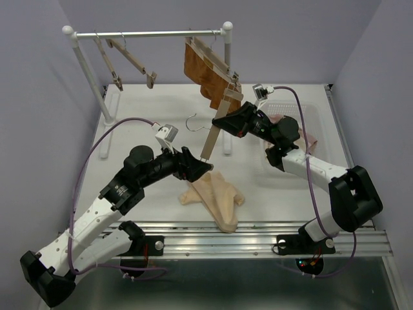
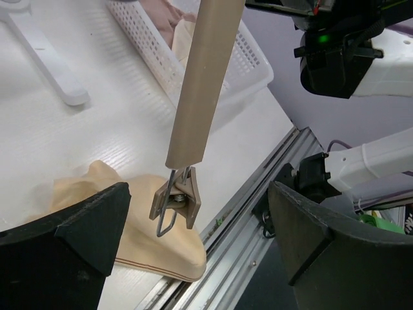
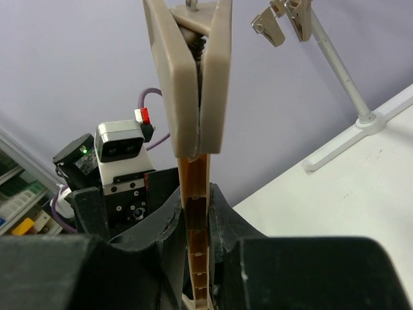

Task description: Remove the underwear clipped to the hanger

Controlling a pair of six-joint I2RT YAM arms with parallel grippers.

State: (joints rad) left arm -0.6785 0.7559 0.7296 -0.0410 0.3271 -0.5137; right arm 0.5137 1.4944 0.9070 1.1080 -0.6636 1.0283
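Our right gripper [image 1: 221, 120] is clamped on the wooden hanger [image 1: 211, 141]. Our left gripper [image 1: 205, 166] stands apart around its lower clip [image 2: 175, 205]. The cream-beige underwear [image 1: 216, 194] lies on the table [image 1: 142, 116] just beneath, while the orange-brown underwear [image 1: 201, 68] hangs from the rack [image 1: 148, 33], apparently clipped.

Hanger [image 1: 208, 147] slanting mid-table, basket [image 1: 310, 111] right, bare tabletop [image 1: 142, 106] left

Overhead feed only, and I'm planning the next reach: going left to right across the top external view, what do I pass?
Rack's left post → empty wooden hangers on the rail → orange-brown underwear clipped to its hanger → white basket holding the pale pink underwear.
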